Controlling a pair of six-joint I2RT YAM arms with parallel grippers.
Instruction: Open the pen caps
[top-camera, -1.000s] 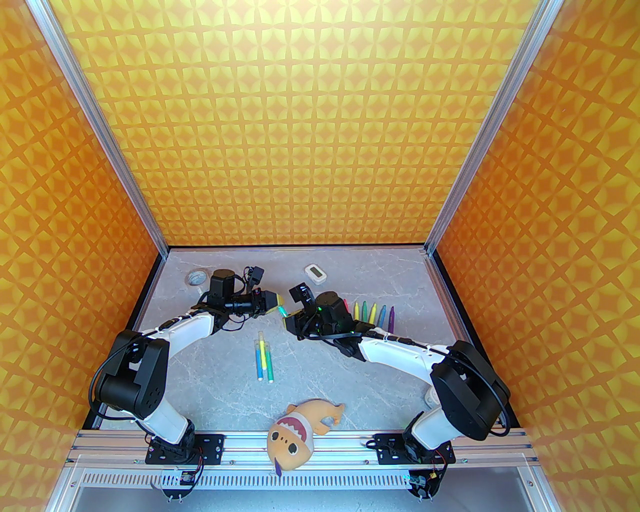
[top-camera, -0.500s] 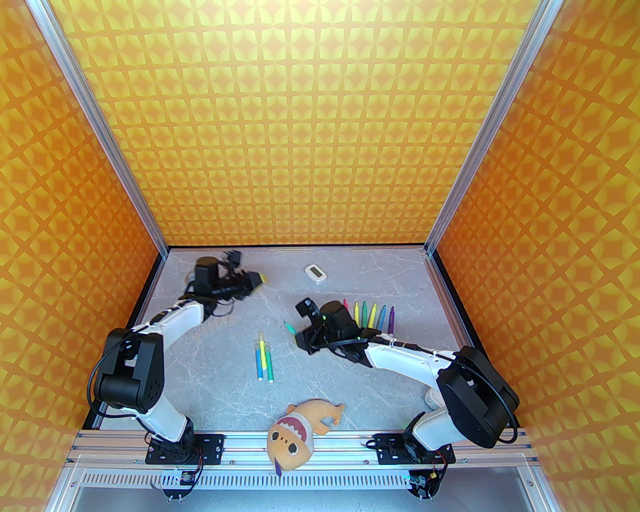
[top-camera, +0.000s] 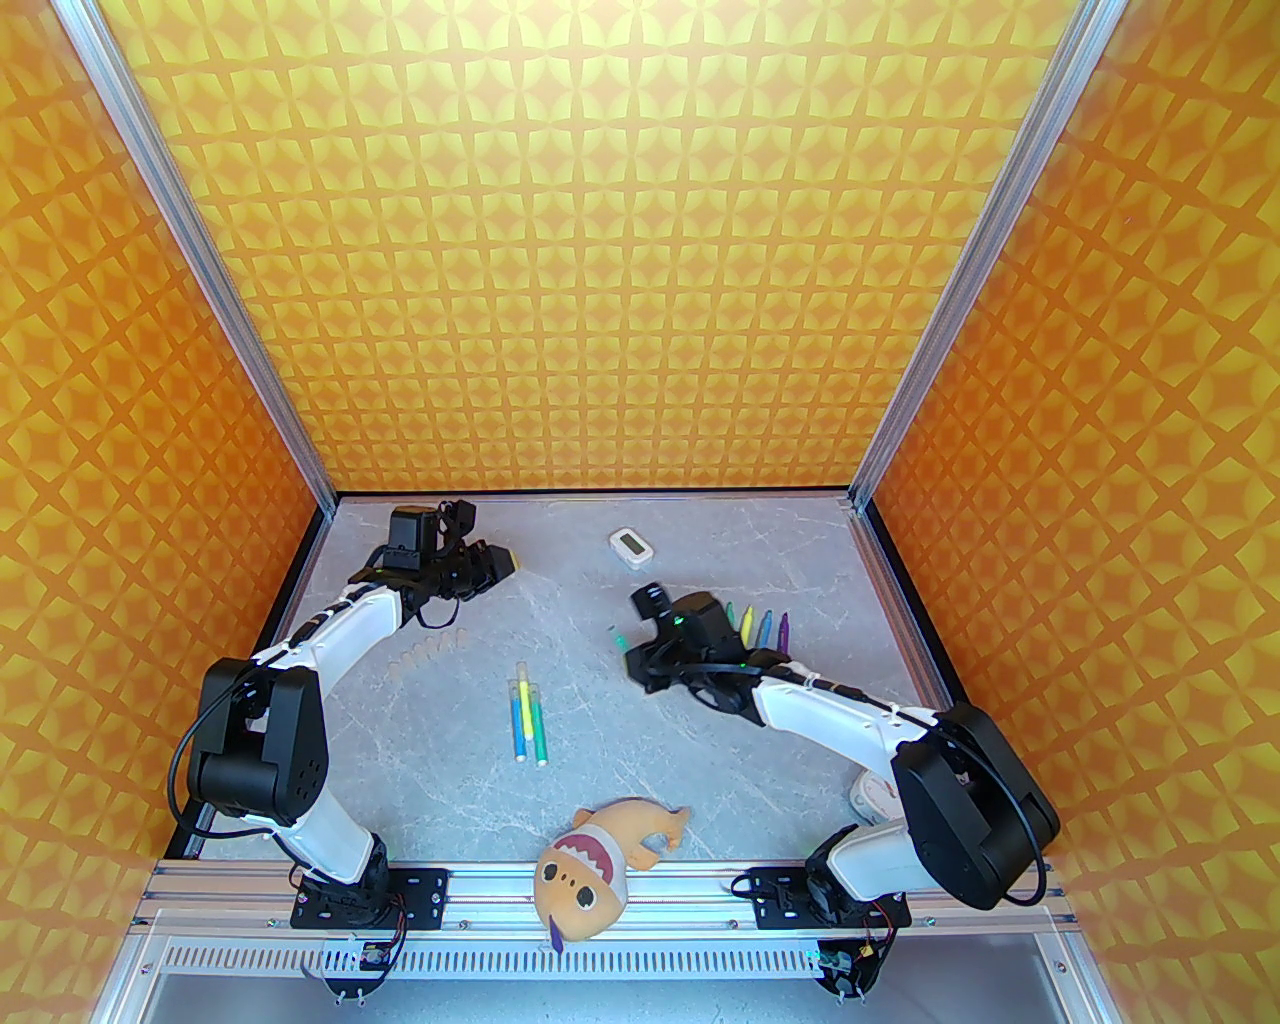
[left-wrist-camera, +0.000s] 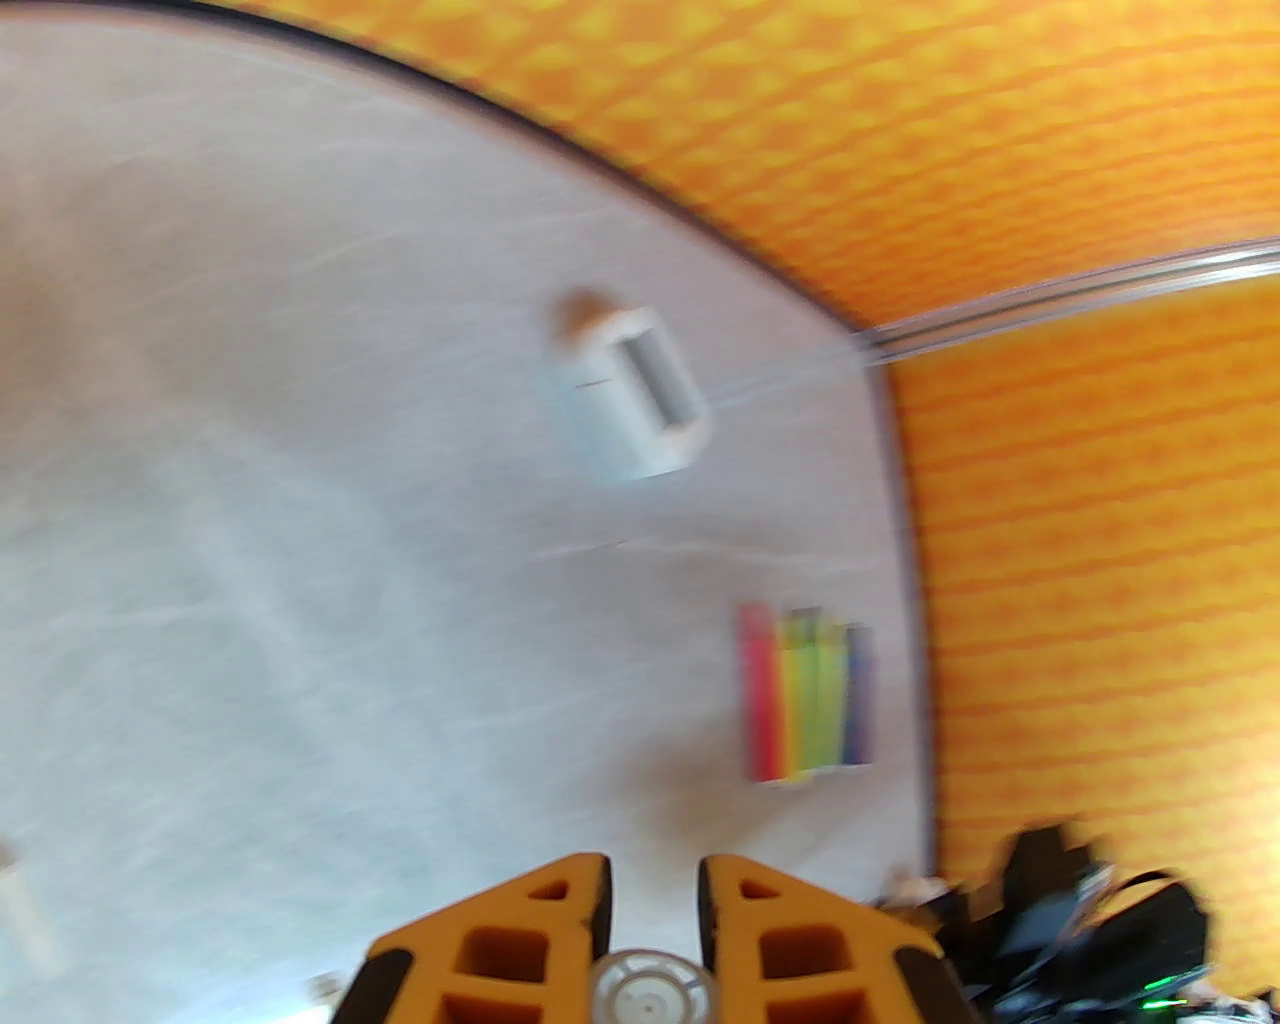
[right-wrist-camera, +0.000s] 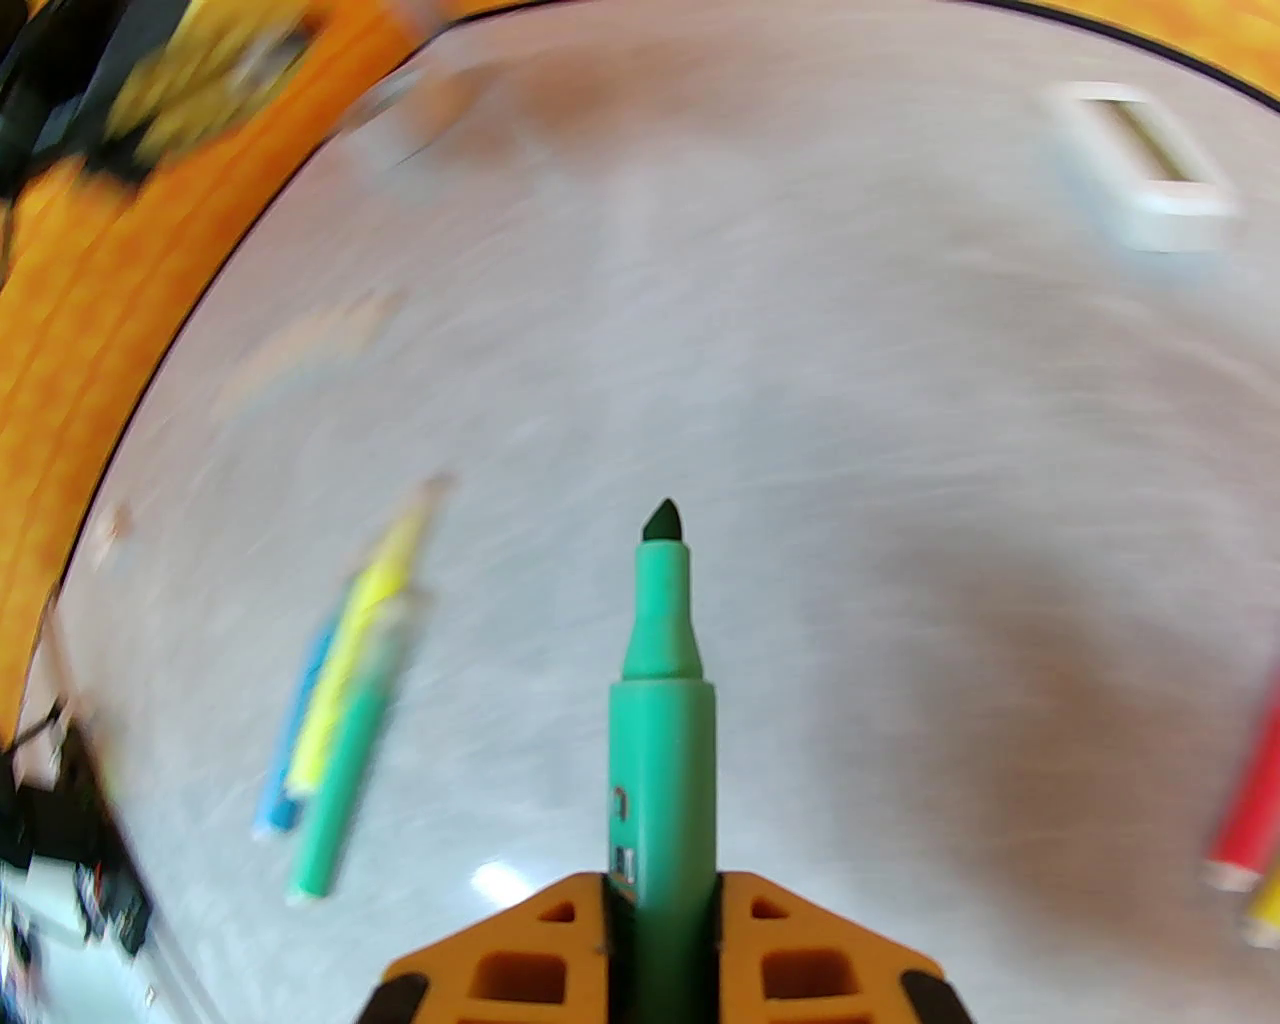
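The right pincer (right-wrist-camera: 662, 888) pinches a smooth green marker pen (right-wrist-camera: 662, 690), its pointed tip bare. The left pincer (left-wrist-camera: 652, 872) grips a round translucent cap (left-wrist-camera: 652, 992).

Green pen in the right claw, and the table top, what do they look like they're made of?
Green pen: likely moulded plastic, smooth, evenly coloured barrel, darker felt-like tip. Table top: pale grey with marble-like veins and a slight sheen; stone or printed laminate, can't tell.
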